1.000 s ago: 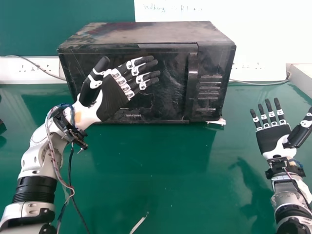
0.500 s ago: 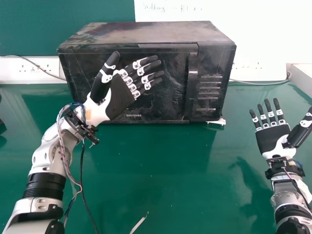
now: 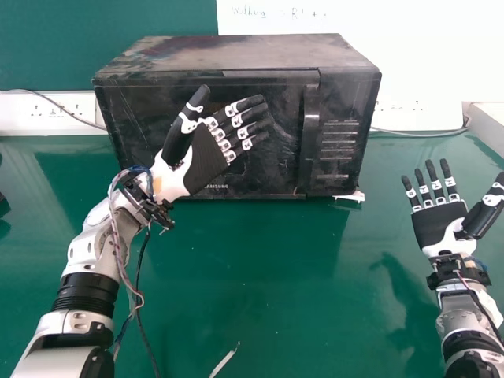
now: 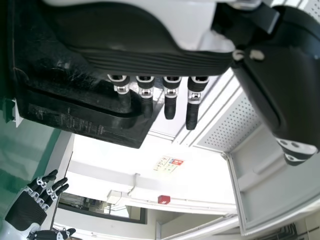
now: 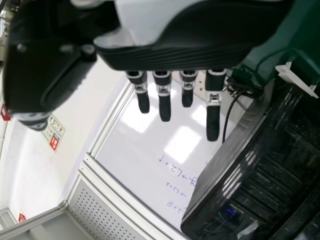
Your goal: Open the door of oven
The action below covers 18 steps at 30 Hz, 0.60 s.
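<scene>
Glossy green tabletop (image 3: 276, 276) spreads out in the head view, with a green panel (image 3: 110, 20) behind it on the left and a whiteboard (image 3: 417, 55) bearing handwriting behind it on the right. Power sockets (image 3: 51, 112) sit in a white strip at the left, with a thin cable (image 3: 67, 113) running across them toward the black microwave oven (image 3: 236, 57).

The microwave oven stands at the back of the table, left of the view's middle, its front toward the robot. Its top is dusty and worn, and its door (image 3: 272, 169) is scuffed and closed. An upright handle (image 3: 312, 130) runs along the door's right side, beside slatted vents (image 3: 339, 142). A small white piece (image 3: 354, 196) pokes out at the lower right corner.

The left hand (image 3: 208, 161) is in front of the door, fingers straight and slightly fanned, reaching up and rightward; the thumb stands well away from them. Its fingertips are apart from the handle. Whether they touch the door, I cannot tell.

The right hand (image 3: 439, 224) is over the table to the right of the microwave oven, fingers straight and spread, thumb out to the side, holding nothing. A pale scrap (image 3: 224, 361) lies near the table's front edge.
</scene>
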Each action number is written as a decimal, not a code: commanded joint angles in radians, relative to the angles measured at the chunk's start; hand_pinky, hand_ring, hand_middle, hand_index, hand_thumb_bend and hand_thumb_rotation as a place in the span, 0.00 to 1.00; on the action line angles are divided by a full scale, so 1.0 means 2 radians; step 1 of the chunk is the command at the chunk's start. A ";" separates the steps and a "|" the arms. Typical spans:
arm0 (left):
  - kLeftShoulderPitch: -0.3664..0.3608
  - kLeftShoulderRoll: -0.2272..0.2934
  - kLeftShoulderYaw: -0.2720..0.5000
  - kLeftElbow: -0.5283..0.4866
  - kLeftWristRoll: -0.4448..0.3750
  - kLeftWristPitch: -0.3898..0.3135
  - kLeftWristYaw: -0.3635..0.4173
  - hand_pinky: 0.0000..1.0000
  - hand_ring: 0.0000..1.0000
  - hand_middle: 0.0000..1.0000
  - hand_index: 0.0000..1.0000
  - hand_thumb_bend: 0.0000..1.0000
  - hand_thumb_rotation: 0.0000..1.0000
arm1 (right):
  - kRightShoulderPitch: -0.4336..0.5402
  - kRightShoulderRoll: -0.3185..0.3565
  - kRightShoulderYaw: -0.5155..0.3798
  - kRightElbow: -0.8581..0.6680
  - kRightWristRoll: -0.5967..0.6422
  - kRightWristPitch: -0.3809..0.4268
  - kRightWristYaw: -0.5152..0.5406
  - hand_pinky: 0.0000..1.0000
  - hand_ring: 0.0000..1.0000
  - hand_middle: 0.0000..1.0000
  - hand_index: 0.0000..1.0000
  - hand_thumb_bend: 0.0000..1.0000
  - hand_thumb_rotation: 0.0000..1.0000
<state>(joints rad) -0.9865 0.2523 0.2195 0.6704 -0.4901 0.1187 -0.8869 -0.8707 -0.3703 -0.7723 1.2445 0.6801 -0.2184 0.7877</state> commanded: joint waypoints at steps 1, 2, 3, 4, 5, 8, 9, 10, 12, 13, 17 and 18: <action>-0.010 -0.004 0.000 0.006 0.002 0.003 0.004 0.68 0.88 0.91 0.99 0.92 0.91 | 0.001 0.001 0.000 0.001 0.001 -0.005 0.003 0.79 1.00 1.00 0.90 1.00 0.84; -0.010 -0.004 0.000 0.007 0.002 0.004 0.006 0.69 0.89 0.92 0.99 0.92 0.91 | 0.001 0.001 -0.001 0.001 0.002 -0.004 0.005 0.80 1.00 1.00 0.91 1.00 0.84; -0.011 -0.005 0.000 0.008 0.002 0.006 0.008 0.70 0.89 0.92 0.99 0.92 0.90 | 0.001 0.001 -0.001 0.001 0.003 -0.003 0.008 0.81 1.00 1.00 0.91 1.00 0.84; -0.011 -0.006 0.001 0.009 0.002 0.008 0.010 0.70 0.89 0.92 0.99 0.92 0.90 | 0.001 0.001 -0.001 0.001 0.003 -0.003 0.010 0.82 1.00 1.00 0.92 1.00 0.84; -0.011 -0.007 0.000 0.009 0.002 0.008 0.012 0.70 0.89 0.92 0.99 0.92 0.90 | 0.001 0.001 -0.001 0.000 0.002 -0.003 0.010 0.82 1.00 1.00 0.93 1.00 0.84; -0.011 -0.010 -0.001 0.009 0.003 0.008 0.015 0.70 0.89 0.92 0.98 0.91 0.92 | 0.001 0.001 -0.001 0.000 0.003 -0.003 0.010 0.83 1.00 1.00 0.98 1.00 0.83; -0.010 -0.010 -0.002 0.010 0.004 0.008 0.016 0.70 0.89 0.91 0.98 0.91 0.93 | 0.001 0.001 -0.001 0.000 0.003 -0.003 0.009 0.82 1.00 1.00 0.98 1.00 0.82; -0.010 -0.011 -0.002 0.010 0.004 0.008 0.017 0.70 0.89 0.91 0.98 0.90 0.93 | 0.001 0.001 -0.002 0.000 0.003 -0.002 0.009 0.81 1.00 1.00 0.99 1.00 0.82; -0.011 -0.013 -0.002 0.013 0.004 0.009 0.016 0.70 0.90 0.92 0.98 0.91 0.93 | 0.001 0.000 -0.003 0.001 0.004 0.002 0.012 0.80 1.00 1.00 1.00 1.00 0.81; -0.011 -0.013 -0.002 0.014 0.004 0.010 0.016 0.70 0.90 0.93 0.97 0.91 0.92 | 0.001 -0.001 -0.003 0.002 0.005 0.003 0.012 0.80 1.00 1.00 1.00 1.00 0.80; -0.011 -0.017 -0.003 0.018 0.006 0.008 0.019 0.70 0.90 0.92 0.97 0.91 0.92 | 0.000 0.000 -0.003 0.001 0.003 0.002 0.004 0.78 1.00 1.00 1.00 1.00 0.80; -0.011 -0.018 -0.002 0.017 0.006 0.009 0.020 0.70 0.90 0.92 0.97 0.91 0.92 | 0.000 0.000 -0.002 0.001 0.003 0.001 0.004 0.78 1.00 1.00 1.00 1.00 0.81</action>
<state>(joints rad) -0.9967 0.2241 0.2193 0.7014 -0.4811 0.1323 -0.8506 -0.8707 -0.3698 -0.7751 1.2446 0.6808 -0.2130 0.7996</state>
